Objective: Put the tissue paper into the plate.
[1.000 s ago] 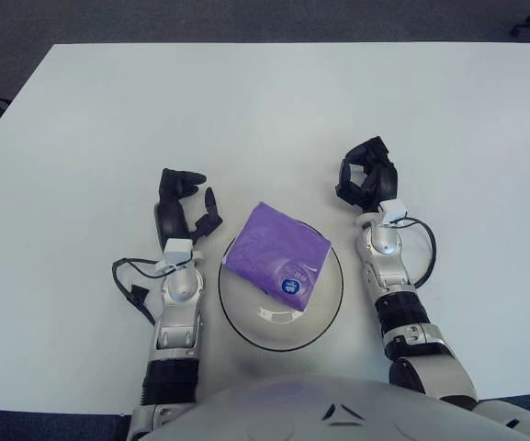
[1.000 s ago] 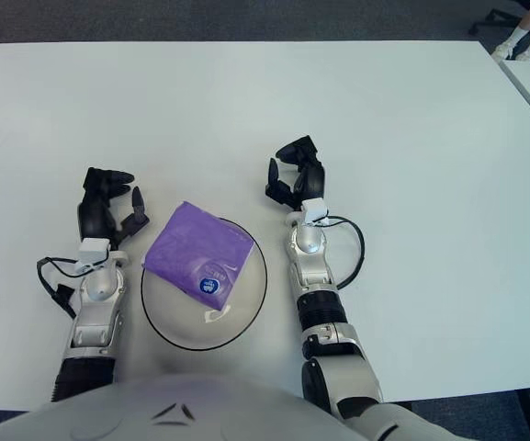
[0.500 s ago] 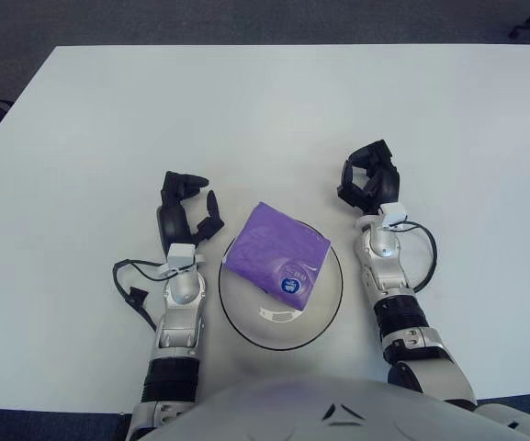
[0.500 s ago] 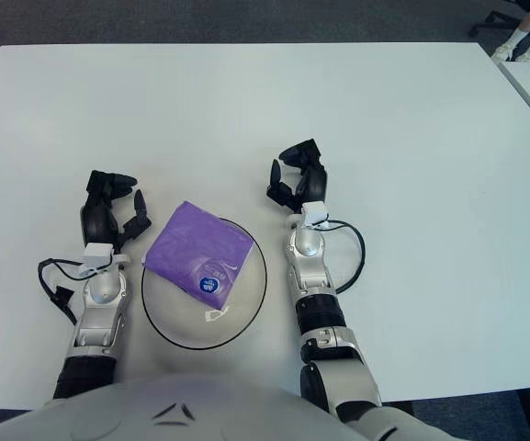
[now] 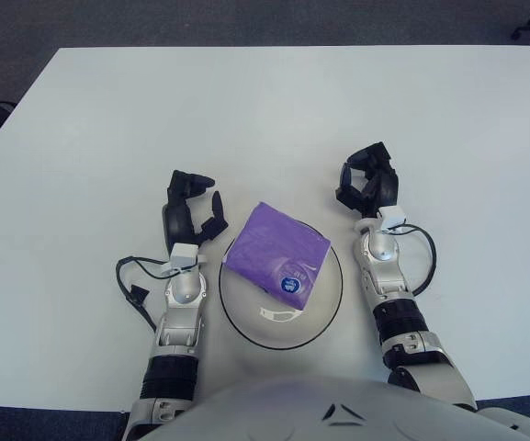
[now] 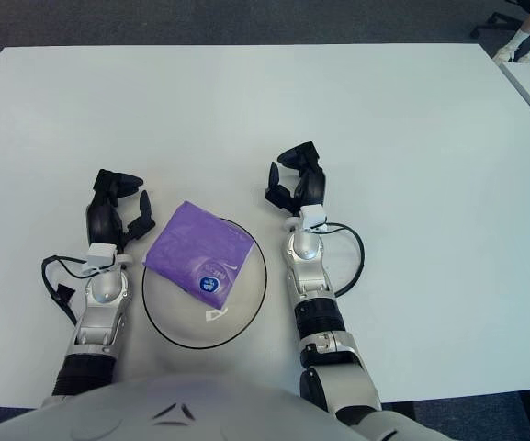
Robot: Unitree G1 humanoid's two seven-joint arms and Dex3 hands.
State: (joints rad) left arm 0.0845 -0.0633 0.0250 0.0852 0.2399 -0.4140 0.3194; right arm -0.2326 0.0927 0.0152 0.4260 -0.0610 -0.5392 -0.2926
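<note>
Already the purple tissue paper pack [image 5: 276, 253] lies in the plate [image 5: 324, 317], its far corner overhanging the rim, so the task looks essentially done. Left of the plate, the left robot hand [image 5: 191, 207] shows empty with fingers loosely spread; right of it, the right robot hand [image 5: 369, 182] is likewise apart, holding nothing. Both flank the plate over the white tabletop [image 5: 265, 119], presumably clear of the pack after release.

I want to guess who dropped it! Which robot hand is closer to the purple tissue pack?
Left. The left hand shows just beside the purple tissue pack, off its left edge. The right hand sits farther off, up and to the right, past the plate rim.
</note>
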